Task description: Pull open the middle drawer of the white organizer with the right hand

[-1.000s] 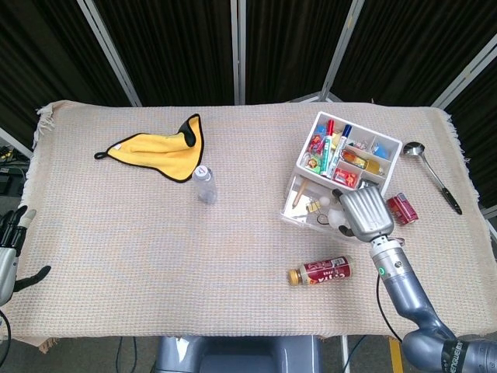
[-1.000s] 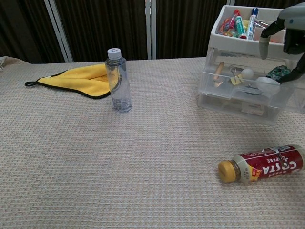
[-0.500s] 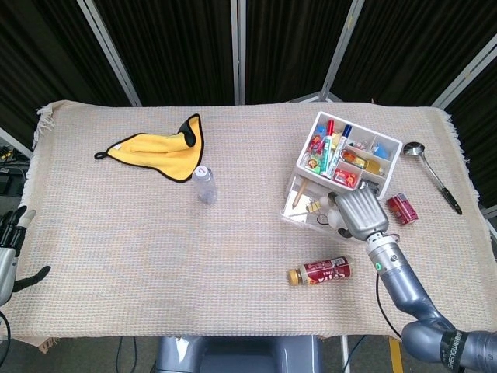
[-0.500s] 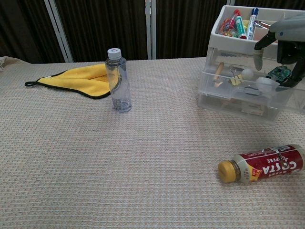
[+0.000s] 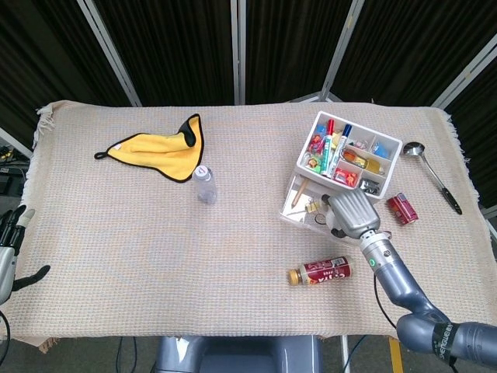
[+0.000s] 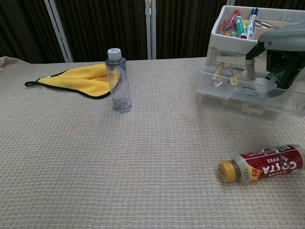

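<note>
Left hand [image 5: 9, 249] idle at near-left table edge, fingers spread, holding nothing. Brown-capped red-label coffee bottle [image 6: 261, 165] lies on its side, near right. Right hand [image 5: 351, 214] at the projecting middle drawer [image 6: 228, 82] of the white plastic organizer [image 5: 346, 165], far right; fingers reach inside it, grip unclear. Clear water bottle [image 6: 117, 81] upright mid-table, yellow cloth [image 5: 159, 149] behind it

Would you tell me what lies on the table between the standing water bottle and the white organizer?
Nothing: between the water bottle and the white organizer only bare woven tablecloth shows, clearest in the chest view and confirmed in the head view.
</note>
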